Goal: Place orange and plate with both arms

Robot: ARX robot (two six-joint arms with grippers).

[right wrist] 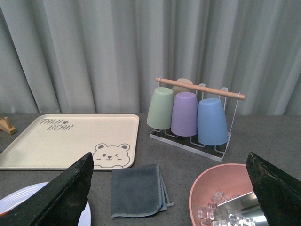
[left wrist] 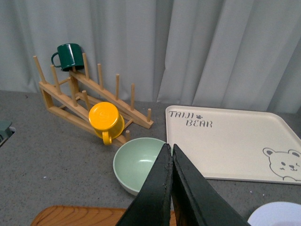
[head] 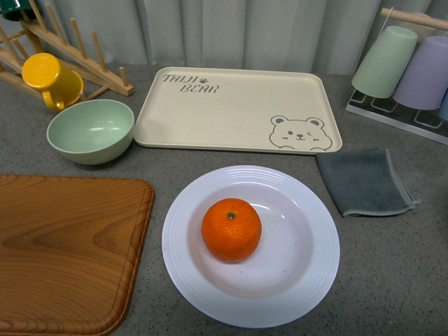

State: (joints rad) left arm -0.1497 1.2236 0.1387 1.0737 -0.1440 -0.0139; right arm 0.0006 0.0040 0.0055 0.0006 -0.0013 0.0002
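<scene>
Orange first, Ben: where is it?

Ben: In the well of the plate, a little left of its middle. The plate is at the near centre of the table, with the tray beyond it, the wooden board to its left and the grey cloth at its far right.

Ana: How would they handle?

Ben: I'd say the fruit is light and firm, but round, so it may roll. Pinch it across its widest part. The plate looks stiff, glossy and breakable, and I'd take it by the wide ridged rim on its right side.

Ana: And the arms?

Ben: Neither shows in the front view. Both wrist cameras look across the table toward the curtain, so I'd guess the arms are raised and drawn back. The left gripper has its fingers pressed together and holds nothing. The right gripper is spread wide and also holds nothing.
</scene>
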